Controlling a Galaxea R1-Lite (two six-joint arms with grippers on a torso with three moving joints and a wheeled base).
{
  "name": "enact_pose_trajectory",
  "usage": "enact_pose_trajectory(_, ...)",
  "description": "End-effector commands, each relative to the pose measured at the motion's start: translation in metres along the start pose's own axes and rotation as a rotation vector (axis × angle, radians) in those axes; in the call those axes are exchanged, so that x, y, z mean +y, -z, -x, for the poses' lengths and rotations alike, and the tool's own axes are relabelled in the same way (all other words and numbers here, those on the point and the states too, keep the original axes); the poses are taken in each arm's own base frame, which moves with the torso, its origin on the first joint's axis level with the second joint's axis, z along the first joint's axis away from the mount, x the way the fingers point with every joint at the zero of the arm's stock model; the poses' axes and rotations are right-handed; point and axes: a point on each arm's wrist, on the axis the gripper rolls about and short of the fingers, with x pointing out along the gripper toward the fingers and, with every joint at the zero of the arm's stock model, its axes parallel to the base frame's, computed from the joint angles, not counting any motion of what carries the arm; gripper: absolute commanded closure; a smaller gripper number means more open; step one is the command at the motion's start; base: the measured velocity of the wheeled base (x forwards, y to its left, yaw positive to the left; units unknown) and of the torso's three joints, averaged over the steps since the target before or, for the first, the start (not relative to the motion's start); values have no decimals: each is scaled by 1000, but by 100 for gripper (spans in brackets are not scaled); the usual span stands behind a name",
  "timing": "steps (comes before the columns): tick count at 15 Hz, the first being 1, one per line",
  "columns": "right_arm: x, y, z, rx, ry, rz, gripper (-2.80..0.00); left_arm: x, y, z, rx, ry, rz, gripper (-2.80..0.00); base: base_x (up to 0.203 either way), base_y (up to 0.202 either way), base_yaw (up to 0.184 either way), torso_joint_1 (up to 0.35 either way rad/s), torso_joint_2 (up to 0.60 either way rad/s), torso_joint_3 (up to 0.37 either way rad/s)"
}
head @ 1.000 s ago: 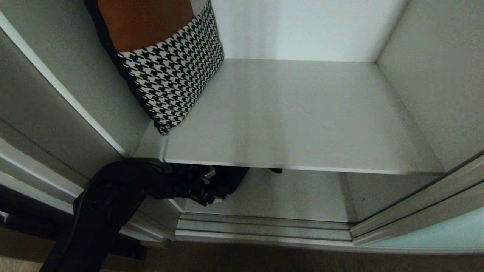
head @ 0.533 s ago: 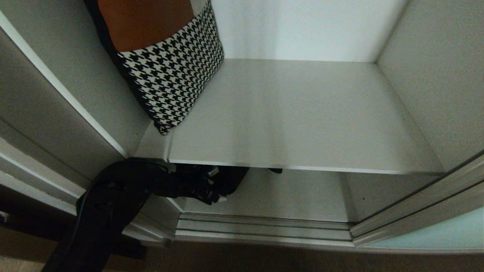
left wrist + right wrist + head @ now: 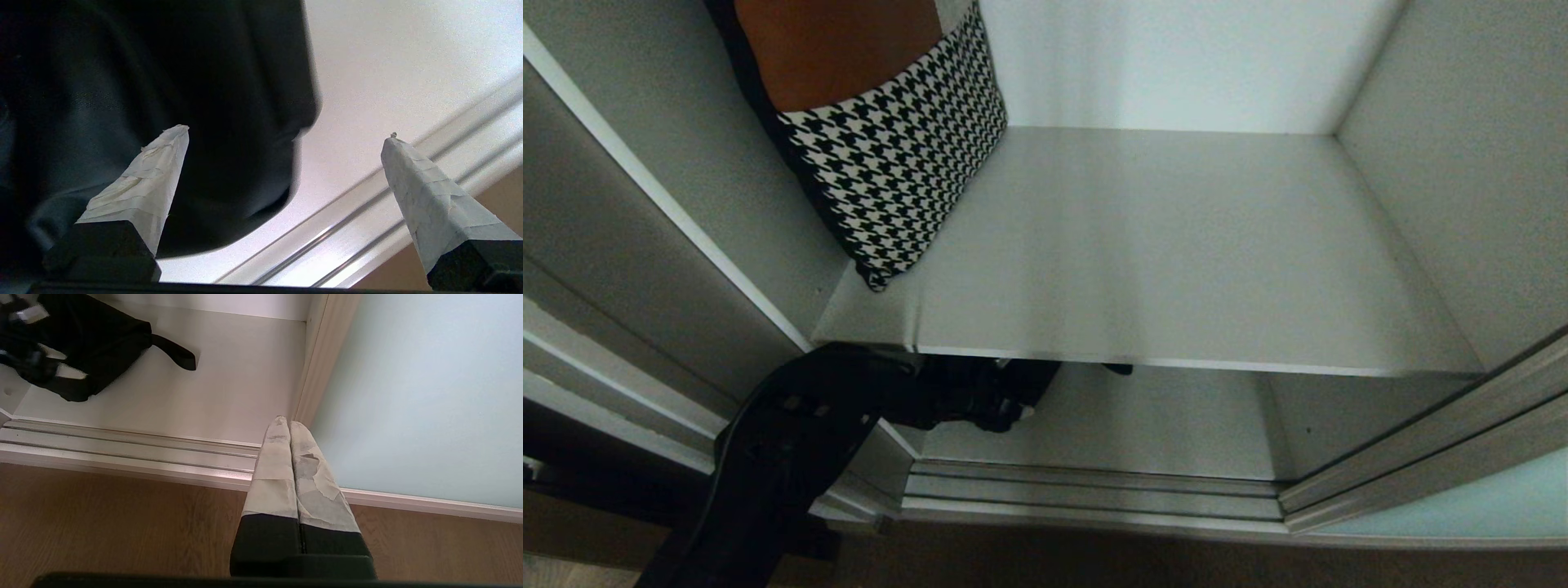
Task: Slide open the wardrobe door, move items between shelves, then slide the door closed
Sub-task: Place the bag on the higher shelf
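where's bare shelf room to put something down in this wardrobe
The upper shelf is bare from the houndstooth cushion at its left end to the right side wall. On the lower shelf, bare board runs from the black bag to the sliding wardrobe door. Its left end is crowded: the bag, plus the open left gripper.

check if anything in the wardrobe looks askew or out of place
Only the houndstooth and orange cushion stands out: it leans tilted against the left side wall on the upper shelf, one corner down on the board. The black bag lies slumped on the lower shelf, strap trailing.
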Motion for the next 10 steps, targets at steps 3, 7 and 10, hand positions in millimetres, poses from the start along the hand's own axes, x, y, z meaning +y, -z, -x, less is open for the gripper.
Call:
enact_pose_trajectory(3, 0, 0, 0, 1, 0, 0, 0, -17, -4, -14, 8, -92, -7, -280, 0, 0, 0, 0, 0, 0)
enact_pose_trajectory(7, 0, 0, 0, 1, 0, -1, 0, -21, -7, -19, 12, -205, -19, -280, 0, 0, 0, 0, 0, 0)
enact_pose_trajectory(10, 0, 0, 0, 0, 0, -1, 0, -20, -3, -21, 29, -246, -12, -280, 0, 0, 0, 0, 0, 0)
